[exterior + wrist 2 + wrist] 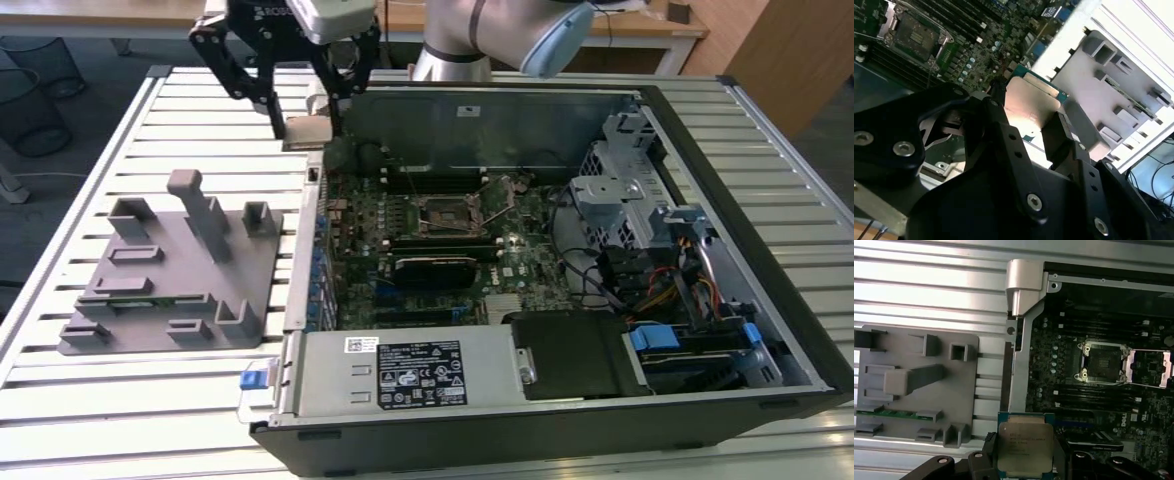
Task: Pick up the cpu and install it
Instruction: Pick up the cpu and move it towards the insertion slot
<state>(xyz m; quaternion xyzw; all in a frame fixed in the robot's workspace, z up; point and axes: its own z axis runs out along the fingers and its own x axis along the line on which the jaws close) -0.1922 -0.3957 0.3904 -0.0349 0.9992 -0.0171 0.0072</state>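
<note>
The black two-fingered gripper (304, 122) is clenched on the cpu (307, 130), a small flat square chip with a silvery-white metal top and a thin green border. Its fingers (988, 446) press two opposite edges. Being square, the chip has no long axis to speak of. It lies roughly flat, metal top upward toward the arm, as the first wrist view (1024, 445) shows, with faint print across the lid. In the second wrist view the lid (1031, 102) catches a warm glare. From where I stand it hangs in the air by the far corner of the open black computer case (787, 330), near its side wall. That puts it between the case and the grey plastic fixture (160, 270) on the pale slatted metal table (147, 400). The fixture carries blocky posts and slots, and a long green memory stick (894, 413) lies in one slot. Inside the case sits the green motherboard (521, 265). Its dark square socket (1102, 362) lies bare, with the metal frame (1149, 367) swung open beside it. A silver labelled box (400, 375) fills the case's near end.
</note>
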